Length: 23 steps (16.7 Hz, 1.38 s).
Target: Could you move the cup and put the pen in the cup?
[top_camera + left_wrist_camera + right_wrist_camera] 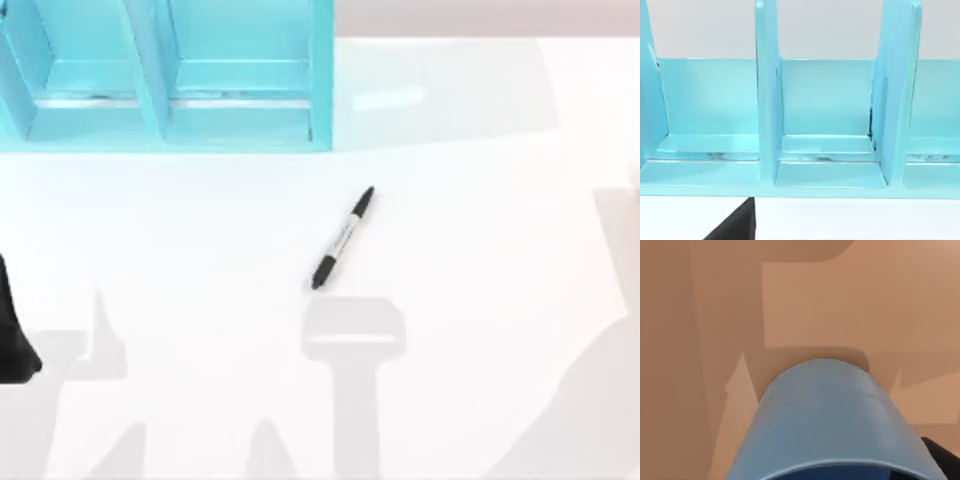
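Observation:
The pen (pixel 343 238), grey-barrelled with a black cap and end, lies slanted on the white table (pixel 480 260) near its middle, untouched. The blue cup (pixel 825 420) looms very close in the right wrist view, its rim toward the camera. My right gripper (pixel 835 474) holds it, with one dark finger (pixel 941 456) showing at the cup's side. My left arm (pixel 14 340) is a black shape at the table's left edge. A dark part of my left gripper (pixel 735 225) shows low in the left wrist view, facing the shelf.
A turquoise shelf unit (pixel 170 80) with upright dividers (pixel 767 100) stands at the table's back left. Grey shadows fall across the front of the table.

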### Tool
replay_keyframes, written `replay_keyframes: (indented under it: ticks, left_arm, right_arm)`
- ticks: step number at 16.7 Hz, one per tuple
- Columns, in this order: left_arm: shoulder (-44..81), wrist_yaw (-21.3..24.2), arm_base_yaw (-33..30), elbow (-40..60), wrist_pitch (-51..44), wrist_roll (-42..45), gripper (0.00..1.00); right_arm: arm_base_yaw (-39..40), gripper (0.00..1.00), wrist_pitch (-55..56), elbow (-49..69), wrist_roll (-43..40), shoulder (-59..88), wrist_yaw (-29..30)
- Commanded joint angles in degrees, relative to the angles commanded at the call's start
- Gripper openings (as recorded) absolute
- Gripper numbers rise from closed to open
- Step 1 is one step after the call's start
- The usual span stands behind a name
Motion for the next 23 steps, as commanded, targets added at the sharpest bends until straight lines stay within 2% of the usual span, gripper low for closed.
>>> replay_keyframes:
  ticks: [10, 13, 19, 23]
  left_arm:
    - [0.0, 0.0, 0.0, 0.0, 0.0, 0.0, 1.0]
    - [0.0, 0.0, 0.0, 0.0, 0.0, 0.0, 1.0]
    - [0.0, 0.0, 0.0, 0.0, 0.0, 0.0, 1.0]
    - [0.0, 0.0, 0.0, 0.0, 0.0, 0.0, 1.0]
  right_arm:
    - [0.82, 0.0, -0.89, 0.73, 0.87, -0.46, 0.02]
    - [5.66, 0.0, -6.74, 4.6, 5.67, -2.71, 0.02]
    - [20.58, 0.0, -26.77, 14.74, 20.39, -11.01, 0.03]
    - [24.26, 0.0, -30.65, 17.15, 24.07, -13.63, 0.04]
